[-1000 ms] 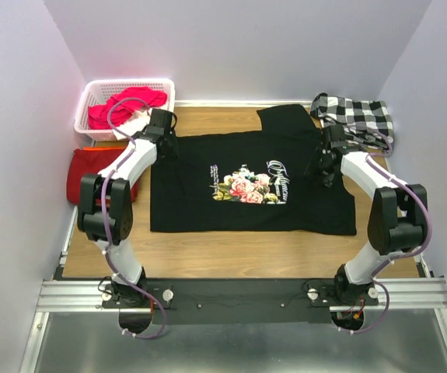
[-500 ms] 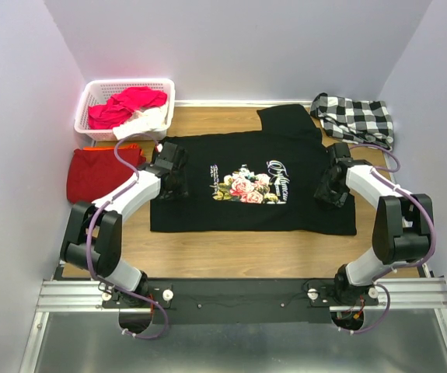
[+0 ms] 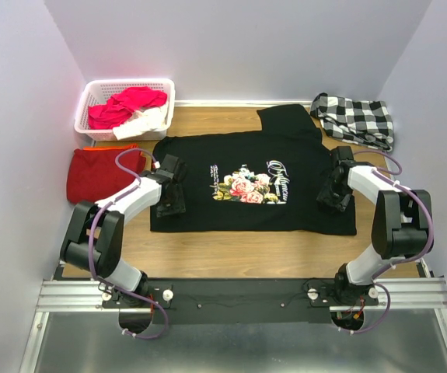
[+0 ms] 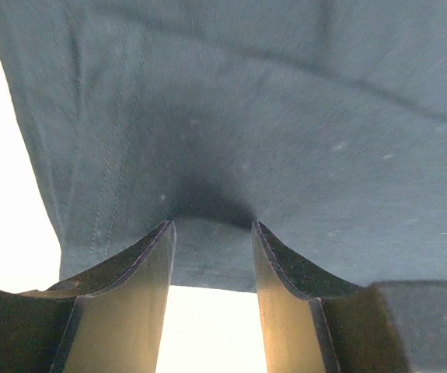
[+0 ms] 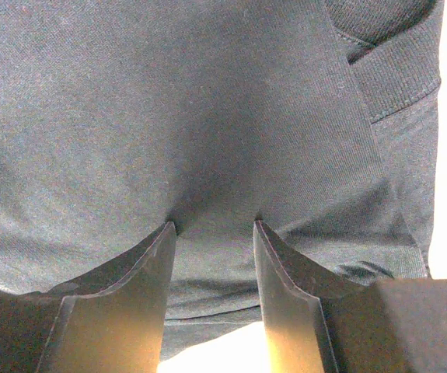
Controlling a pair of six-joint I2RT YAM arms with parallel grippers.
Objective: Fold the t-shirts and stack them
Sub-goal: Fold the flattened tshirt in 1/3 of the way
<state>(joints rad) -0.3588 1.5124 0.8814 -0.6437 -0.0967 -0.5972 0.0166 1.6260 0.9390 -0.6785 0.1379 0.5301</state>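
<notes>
While left pincer and right pincer press black t-shirt, jaws apart, basket of pink cloth.

Left gripper gone from far-left corner of black tee beside basket. Now drawn back toward arm bases, sitting over tee's left margin, near its near-left corner. Left arm folded lower, elbow swung out to left. Dark-red tee, earlier partly hidden behind left arm, now almost fully exposed. Right gripper also pulled nearward along tee's right side, from about mid-length toward near-right corner. Most of both shifts falls in first half-second, only small further creep since.
</notes>
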